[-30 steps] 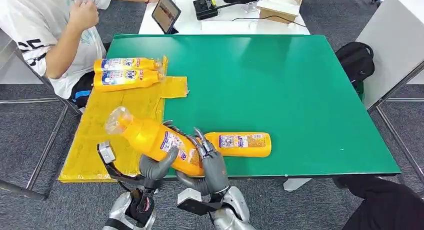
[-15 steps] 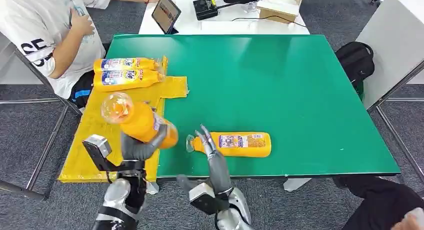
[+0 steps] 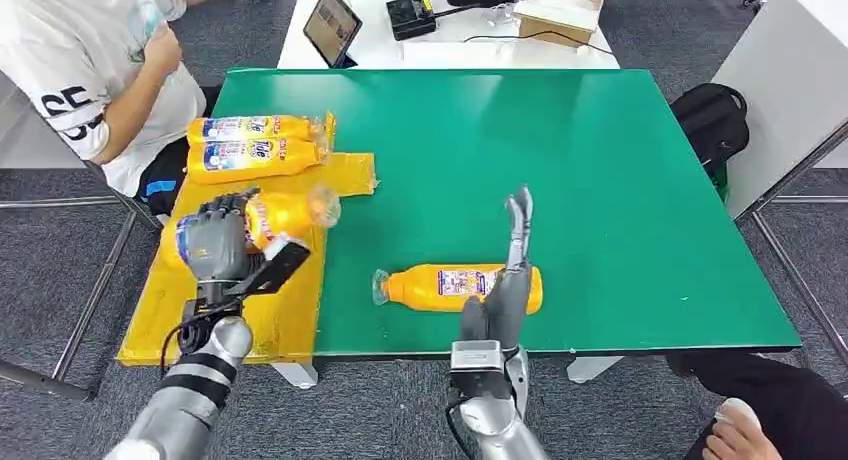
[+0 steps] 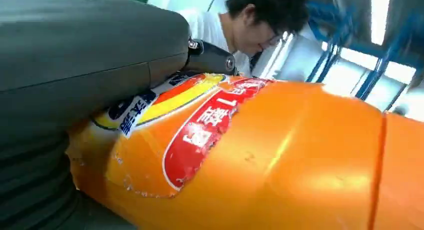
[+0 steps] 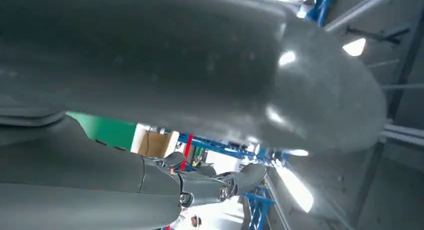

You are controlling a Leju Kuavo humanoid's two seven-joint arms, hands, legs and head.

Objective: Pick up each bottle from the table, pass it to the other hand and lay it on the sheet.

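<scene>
Over the yellow sheet (image 3: 240,315), the left robot hand (image 3: 212,242) grips an orange bottle (image 3: 285,213), ready to lay beside two bottles (image 3: 250,145) already there. The right robot hand (image 3: 508,280), fingers spread, stands above the last bottle (image 3: 440,286) on the green tabletop (image 3: 560,170); grasping it looks next.

Two bottles (image 3: 255,144) fill the sheet's (image 3: 170,315) far end; its near half lies open.

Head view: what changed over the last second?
The bottle passed from both hands to the left hand alone, which swung it left over the sheet. The right hand let go and lifted, fingers straight, above the bottle on the table. That bottle and the two on the sheet stayed put.
</scene>
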